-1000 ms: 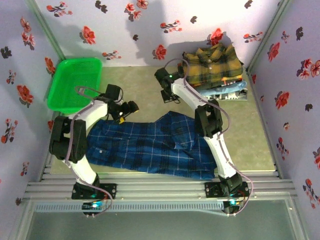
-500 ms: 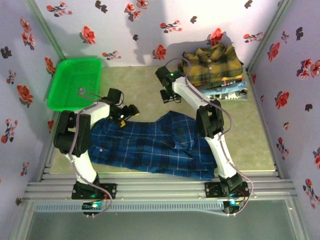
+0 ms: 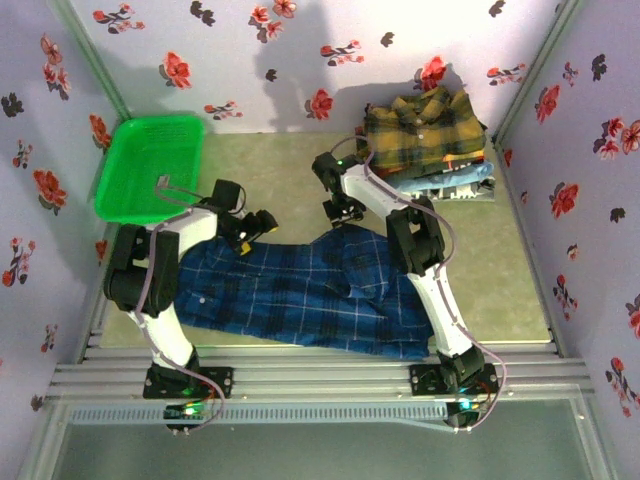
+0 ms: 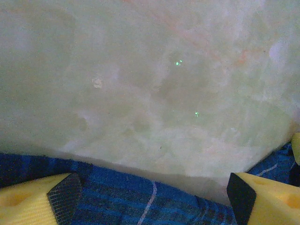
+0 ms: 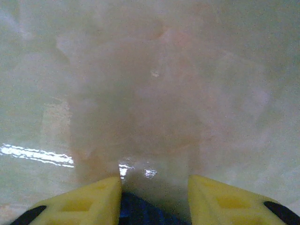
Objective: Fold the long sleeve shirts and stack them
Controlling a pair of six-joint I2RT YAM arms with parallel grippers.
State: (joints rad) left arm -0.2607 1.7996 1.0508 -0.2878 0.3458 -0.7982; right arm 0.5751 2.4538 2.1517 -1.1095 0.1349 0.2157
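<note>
Hovering at the edge of the dark blue plaid shirt point(image 3: 300, 295) — left end effector point(image 4: 150, 192) is spread wide, cloth just below it, holding nothing; right end effector point(image 5: 153, 190) is half open, blue cloth under it, nothing pinched. Closing this shallow could nip one layer or slip off, skewing the fold.

The dark blue plaid shirt point(image 3: 300, 295) is soft, matt woven cloth. The pale tabletop point(image 5: 154, 93) beyond it is smooth and glossy (light glints there). Past the shirt's left end, the green basket point(image 3: 150, 165) looks like shiny plastic. On my right claw point(image 5: 153, 190), the fingers point(image 5: 79, 204) are matt yellow plastic.
</note>
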